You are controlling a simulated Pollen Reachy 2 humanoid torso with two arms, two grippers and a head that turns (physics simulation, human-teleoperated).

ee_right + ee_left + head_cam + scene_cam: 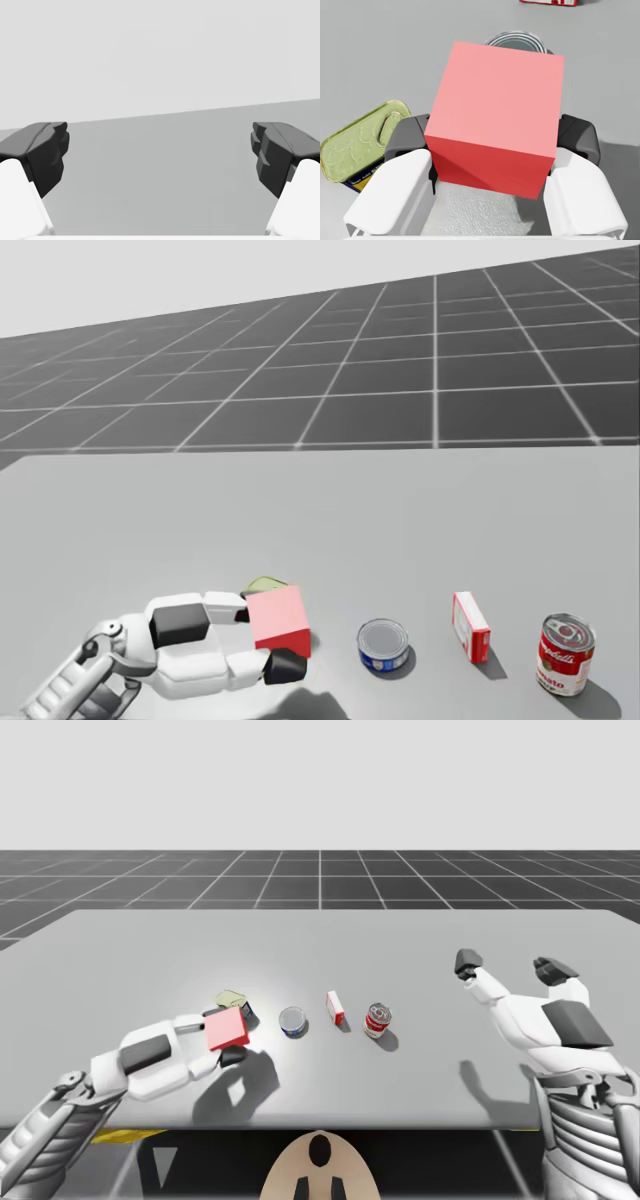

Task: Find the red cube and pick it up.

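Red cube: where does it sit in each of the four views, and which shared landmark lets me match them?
High view: red cube left of centre, gripped by my left hand.
Head view: red cube low, left of centre, in that hand.
Left wrist view: red cube between both fingers, touching each.
Right wrist view: my open right hand above the grey table.
Landmark: low round blue tin with silver lid, just beyond the cube.

red cube [495, 115]: matt, smooth | blue can [384, 644]: shiny metal lid | table [400, 930]: matt, smooth
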